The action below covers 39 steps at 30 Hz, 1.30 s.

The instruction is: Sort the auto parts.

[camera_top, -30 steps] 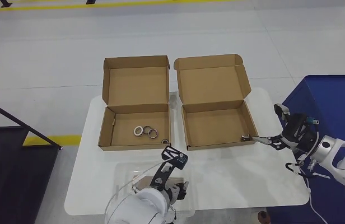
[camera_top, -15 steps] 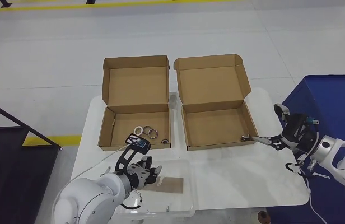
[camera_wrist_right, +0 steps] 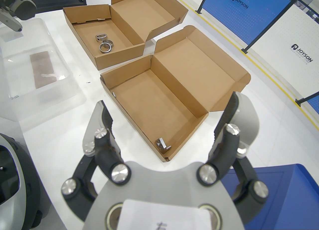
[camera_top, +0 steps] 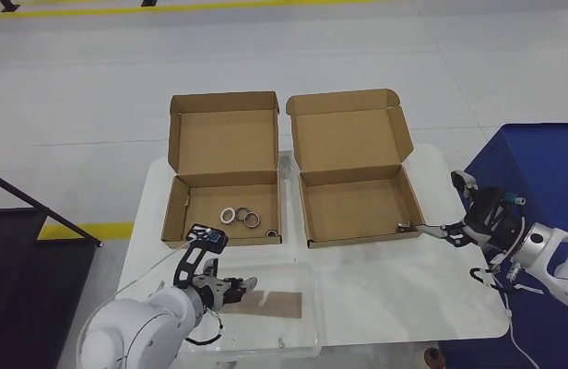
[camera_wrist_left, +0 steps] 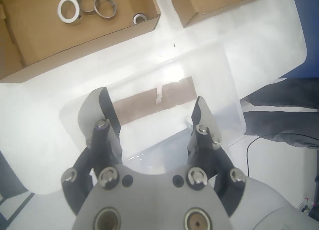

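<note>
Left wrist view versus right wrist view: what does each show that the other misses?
Left wrist view adds a fourth, smaller ring in the left box's near corner. Right wrist view adds the open right gripper and the boxes' raised lids. Both show the three larger rings, the metal bracket in the right box, and the left gripper over the clear bin with its brown strip.

The white rounded table top point(camera_top: 450, 295) is plain. The left tan cardboard box point(camera_top: 199, 198) and the right tan cardboard box point(camera_top: 358, 208) are uniform brown inside. The silver metal rings point(camera_top: 240, 217) gleam pale on the left box's floor. A silver-grey metal bracket point(camera_wrist_right: 162, 144) lies in the right box's near corner. The clear plastic tray point(camera_top: 302, 332) at the table's near edge shows a dull-brown card strip point(camera_top: 277, 304) with a whitish streak. The left gripper point(camera_wrist_left: 149, 96) and the right gripper point(camera_wrist_right: 167, 100) have silver fingers on black links.
</note>
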Available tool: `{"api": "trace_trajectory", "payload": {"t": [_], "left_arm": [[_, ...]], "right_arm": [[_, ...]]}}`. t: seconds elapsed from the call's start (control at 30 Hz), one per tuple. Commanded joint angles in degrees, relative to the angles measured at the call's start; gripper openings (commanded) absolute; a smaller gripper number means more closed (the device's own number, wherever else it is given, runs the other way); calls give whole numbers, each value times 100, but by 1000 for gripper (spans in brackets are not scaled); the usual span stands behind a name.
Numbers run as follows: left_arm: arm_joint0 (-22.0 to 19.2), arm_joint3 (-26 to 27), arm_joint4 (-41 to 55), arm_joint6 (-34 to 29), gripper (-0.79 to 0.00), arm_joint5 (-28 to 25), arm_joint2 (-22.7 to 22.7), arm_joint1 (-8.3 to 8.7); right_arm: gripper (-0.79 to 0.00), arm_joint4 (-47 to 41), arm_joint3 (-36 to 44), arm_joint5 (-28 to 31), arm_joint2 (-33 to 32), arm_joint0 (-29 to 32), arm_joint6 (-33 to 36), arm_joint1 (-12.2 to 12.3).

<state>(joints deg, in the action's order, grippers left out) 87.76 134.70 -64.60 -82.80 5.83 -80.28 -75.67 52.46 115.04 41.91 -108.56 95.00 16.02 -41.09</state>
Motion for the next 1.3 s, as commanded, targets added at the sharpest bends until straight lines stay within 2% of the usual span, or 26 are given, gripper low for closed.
{"api": "trace_trajectory", "payload": {"t": [0.0, 0.1, 0.3, 0.63, 0.83, 0.9, 0.93, 0.97, 1.27], "left_arm": [[-75, -6, 68, -267, -92, 90, -154, 16], [-93, -6, 361, -520, -77, 240, -444, 55], [273, -76, 199, -520, -102, 539, -810, 249], [151, -751, -217, -520, -120, 759, -550, 594], [69, -1027, -117, -520, -188, 887, -460, 830], [54, -1086, -43, -520, -157, 905, -399, 914], [46, -1093, -3, -520, -31, 935, -369, 957], [23, -1063, 71, -520, 0, 991, -337, 995], [23, -1063, 71, -520, 0, 991, -337, 995]], "right_arm": [[0, 0, 0, 0, 0, 0, 0, 0], [0, 0, 0, 0, 0, 0, 0, 0], [0, 0, 0, 0, 0, 0, 0, 0], [0, 0, 0, 0, 0, 0, 0, 0], [0, 0, 0, 0, 0, 0, 0, 0], [0, 0, 0, 0, 0, 0, 0, 0], [0, 0, 0, 0, 0, 0, 0, 0], [0, 0, 0, 0, 0, 0, 0, 0], [0, 0, 0, 0, 0, 0, 0, 0]]}}
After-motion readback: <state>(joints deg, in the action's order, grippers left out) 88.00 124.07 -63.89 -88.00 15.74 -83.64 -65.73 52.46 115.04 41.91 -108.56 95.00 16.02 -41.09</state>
